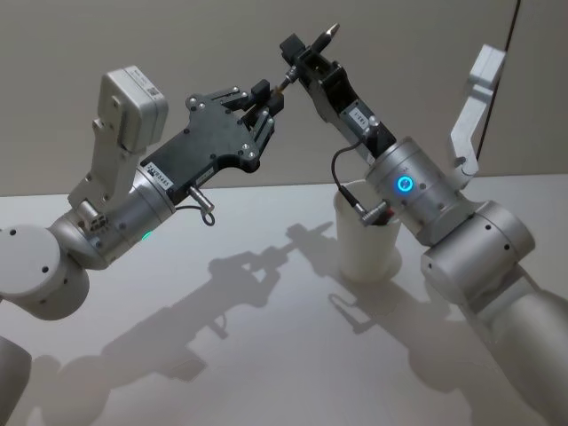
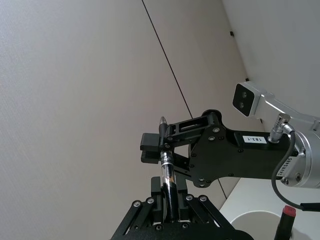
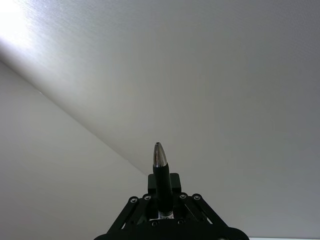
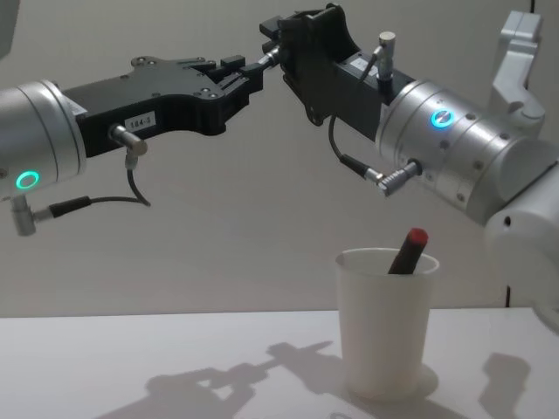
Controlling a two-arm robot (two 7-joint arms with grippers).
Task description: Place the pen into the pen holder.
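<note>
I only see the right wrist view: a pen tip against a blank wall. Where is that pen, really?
Observer: High in the air. The pen spans both grippers: the right gripper holds it near the tip, and the left gripper has its jaws on the other end.
Operator: And the holder?
Observer: The pen holder stands on the table, below the right arm.
Operator: Empty?
Observer: No, a red-capped stick leans inside it.
</note>
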